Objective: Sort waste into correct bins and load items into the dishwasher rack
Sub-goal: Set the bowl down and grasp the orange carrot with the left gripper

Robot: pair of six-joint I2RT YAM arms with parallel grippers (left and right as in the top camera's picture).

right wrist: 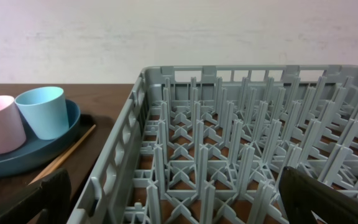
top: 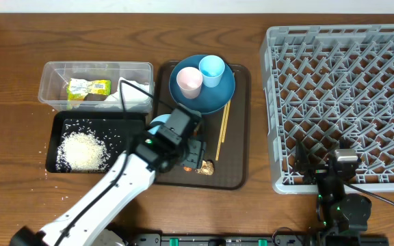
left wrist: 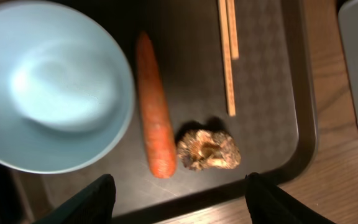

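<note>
**A robotics lab bench set up as a dish-clearing station**

This looks like a robotics lab, not a working kitchen. A bare wooden desk (top: 12, 61) stands before a plain pale wall (right wrist: 179, 37). A white robot arm (top: 108, 195) reaches across the desk, and a second, dark arm (top: 340, 201) sits at its near edge. The kitchen things are laid out neatly side by side: a grey dishwasher rack (top: 340, 102), a dark brown serving tray (top: 239, 152), a clear plastic tub (top: 46, 85) and a shallow black tray (top: 55, 130).
</note>
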